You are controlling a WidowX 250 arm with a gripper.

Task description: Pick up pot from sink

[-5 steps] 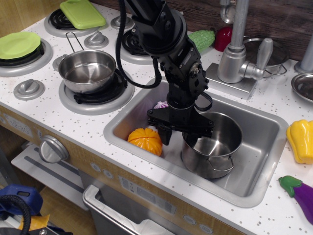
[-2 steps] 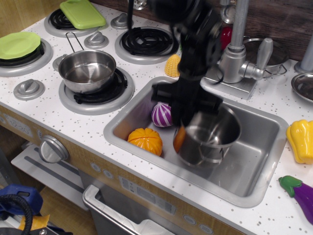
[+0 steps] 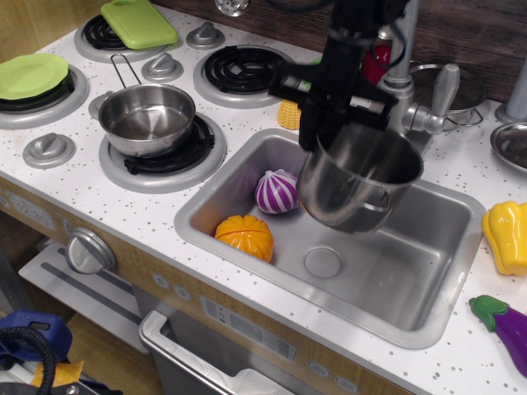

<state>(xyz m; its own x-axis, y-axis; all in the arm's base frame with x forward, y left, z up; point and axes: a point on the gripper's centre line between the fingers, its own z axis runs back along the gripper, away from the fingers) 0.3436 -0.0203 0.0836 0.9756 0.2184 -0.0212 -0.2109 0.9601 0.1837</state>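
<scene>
The shiny steel pot hangs tilted in the air above the sink, clear of its floor. My black gripper is shut on the pot's far-left rim and holds it from above. A small wire loop handle shows on the pot's right side. The sink's round drain is uncovered below the pot.
A purple-white onion and an orange pumpkin lie in the sink's left part. A steel saucepan sits on the front burner nearest the sink. The faucet stands behind the sink. A yellow pepper and an eggplant lie at right.
The gripper has lifted the pot from the sink floor up and back toward the faucet. The drain and the onion have come into view.
</scene>
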